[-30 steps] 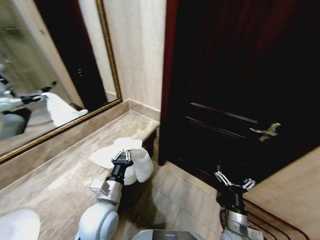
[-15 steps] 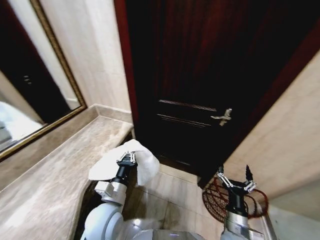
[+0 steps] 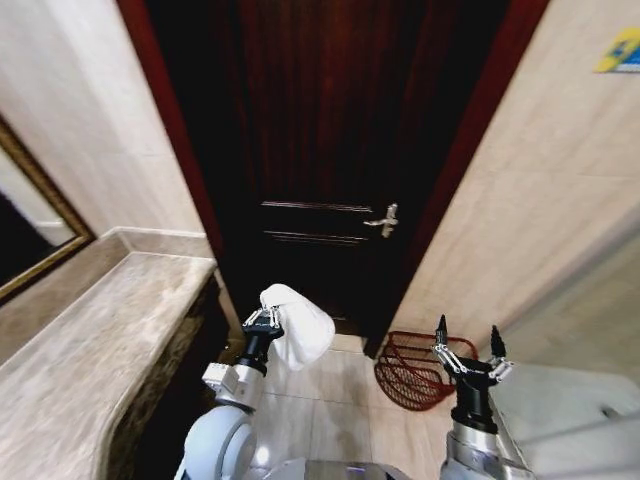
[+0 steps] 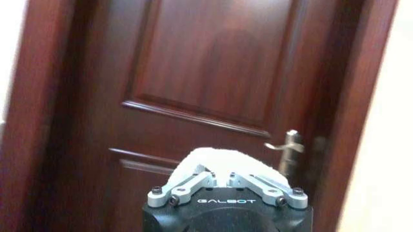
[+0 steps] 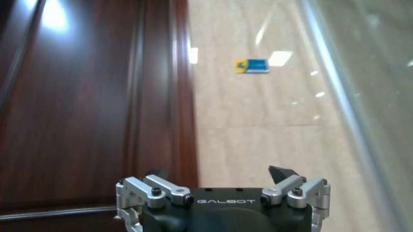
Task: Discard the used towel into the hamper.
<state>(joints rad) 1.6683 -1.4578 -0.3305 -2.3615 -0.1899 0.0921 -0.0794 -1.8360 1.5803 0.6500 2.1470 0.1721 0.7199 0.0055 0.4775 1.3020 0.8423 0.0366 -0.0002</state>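
Observation:
A white towel (image 3: 300,322) hangs in the air off the end of the counter, held by my left gripper (image 3: 263,318), which is shut on it. In the left wrist view the towel (image 4: 223,162) bulges above that gripper (image 4: 223,176), facing the dark door. The hamper (image 3: 415,368), a dark reddish-brown wire basket, stands on the floor at the foot of the door frame, to the right of the towel. My right gripper (image 3: 467,345) is raised just right of the hamper, open and empty; in the right wrist view it (image 5: 219,173) points at the wall beside the door frame.
A dark wooden door (image 3: 320,150) with a metal handle (image 3: 385,220) fills the wall ahead. A marble counter (image 3: 90,340) runs along the left under a gilt-framed mirror (image 3: 30,240). Beige tiled wall (image 3: 540,200) stands on the right, a white fixture (image 3: 580,410) at lower right. Tiled floor (image 3: 340,400) lies below.
The whole view has swung to the right: the mirror and counter have slid off left, the door is centred and the hamper has come into view. The towel stays in my left gripper.

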